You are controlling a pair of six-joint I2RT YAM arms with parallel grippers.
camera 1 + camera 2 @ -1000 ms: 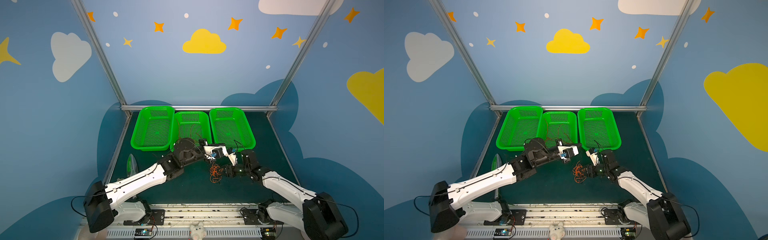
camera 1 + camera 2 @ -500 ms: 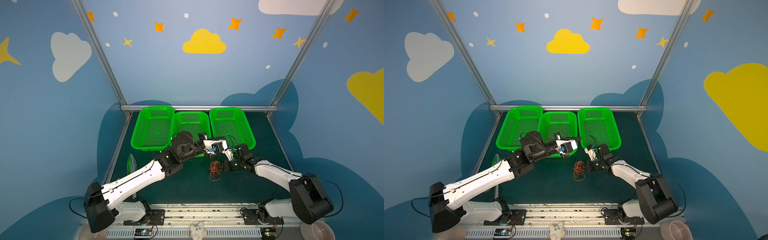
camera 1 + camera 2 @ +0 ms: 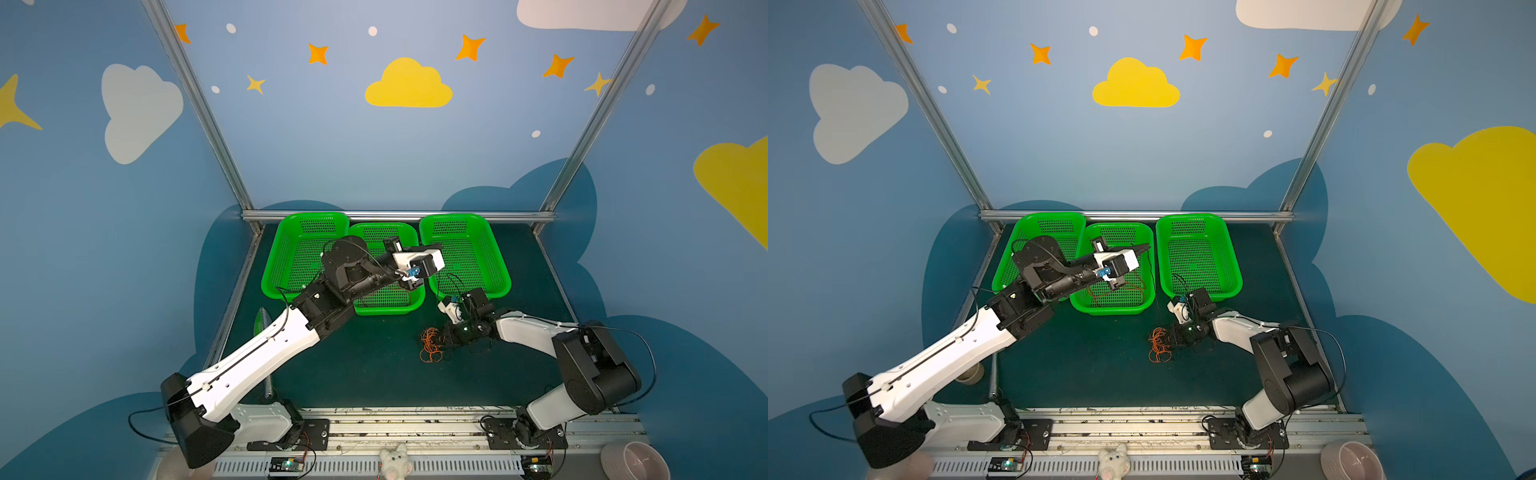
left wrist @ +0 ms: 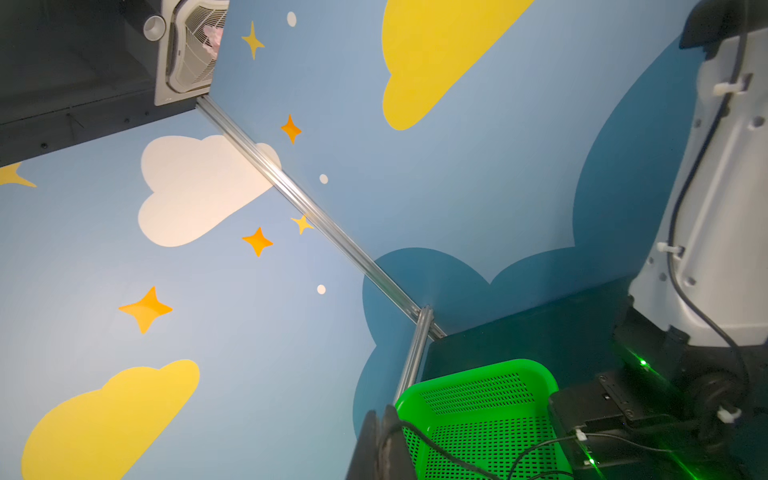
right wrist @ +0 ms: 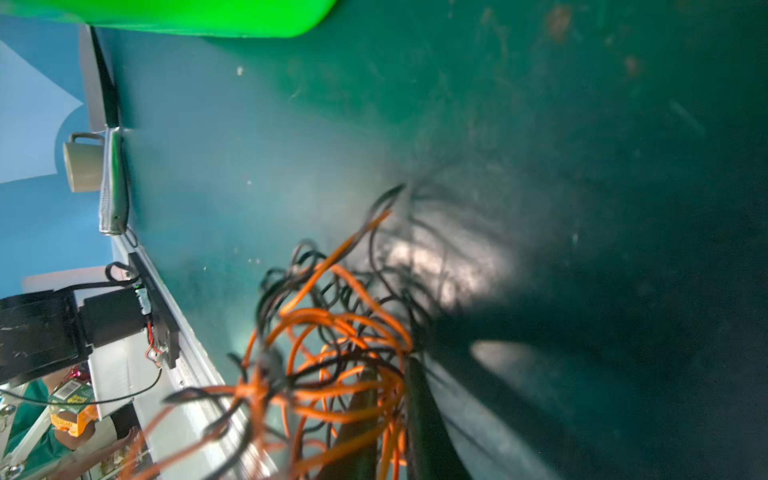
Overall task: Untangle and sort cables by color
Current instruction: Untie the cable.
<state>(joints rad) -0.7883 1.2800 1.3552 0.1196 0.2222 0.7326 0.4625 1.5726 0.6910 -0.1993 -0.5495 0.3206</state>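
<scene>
Left gripper (image 3: 1142, 249) above middle basket (image 3: 1113, 311) — fingers pinched on black cable (image 4: 419, 434). Right gripper (image 5: 390, 374) just in front of it — fingers clenched in orange-black tangle (image 3: 430, 345) on table (image 3: 374, 374).

No legible text; just a barcode (image 5: 66, 390) and blurred print on a packet (image 5: 74, 411)

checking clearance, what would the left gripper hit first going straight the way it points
Hard to say; height is unclear, so it might pass above the green basket just ahead or might not.
</scene>
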